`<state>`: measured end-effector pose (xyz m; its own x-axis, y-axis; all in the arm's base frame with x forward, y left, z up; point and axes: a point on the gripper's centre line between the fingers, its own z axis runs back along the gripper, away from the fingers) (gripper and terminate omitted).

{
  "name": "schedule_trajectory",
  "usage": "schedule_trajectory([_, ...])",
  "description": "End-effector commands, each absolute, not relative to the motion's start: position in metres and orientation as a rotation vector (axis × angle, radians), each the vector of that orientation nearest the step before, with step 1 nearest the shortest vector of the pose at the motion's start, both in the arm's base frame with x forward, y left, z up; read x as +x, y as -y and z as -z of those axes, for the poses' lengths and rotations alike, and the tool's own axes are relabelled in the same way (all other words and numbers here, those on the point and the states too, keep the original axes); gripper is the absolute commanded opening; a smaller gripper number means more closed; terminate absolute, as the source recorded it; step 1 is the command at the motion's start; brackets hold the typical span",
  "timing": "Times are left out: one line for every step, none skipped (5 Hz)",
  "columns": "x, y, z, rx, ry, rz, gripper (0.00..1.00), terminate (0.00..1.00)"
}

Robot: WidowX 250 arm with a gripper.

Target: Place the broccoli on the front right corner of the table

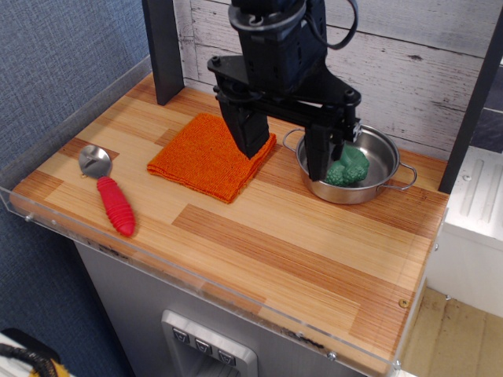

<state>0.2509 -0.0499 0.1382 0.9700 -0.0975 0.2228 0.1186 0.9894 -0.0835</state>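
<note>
The teal-green broccoli (348,166) lies inside the steel pot (391,155) at the back right of the wooden table (299,243). My black gripper (284,165) hangs over the gap between the orange cloth and the pot, with its jaws wide apart and nothing between them. Its right finger (318,153) reaches down at the pot's left side, just left of the broccoli and partly hiding it. Its left finger (247,129) stands over the cloth's right edge. I cannot tell whether the right finger touches the broccoli.
A folded orange cloth (208,153) lies at the back middle. A scoop with a red ribbed handle (115,206) lies at the front left. A clear acrylic rim (236,294) edges the table. Dark posts stand at the back left (165,51) and far right (471,110).
</note>
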Motion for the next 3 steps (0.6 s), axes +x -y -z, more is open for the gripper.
schedule_trajectory([0.251, 0.05, -0.138, -0.097, 0.22, 0.109, 1.0, 0.0])
schedule_trajectory([0.263, 0.048, -0.131, -0.103, 0.164, 0.064, 1.0, 0.0])
schedule_trajectory([0.278, 0.038, -0.135, -0.092, 0.173, -0.014, 1.0, 0.0])
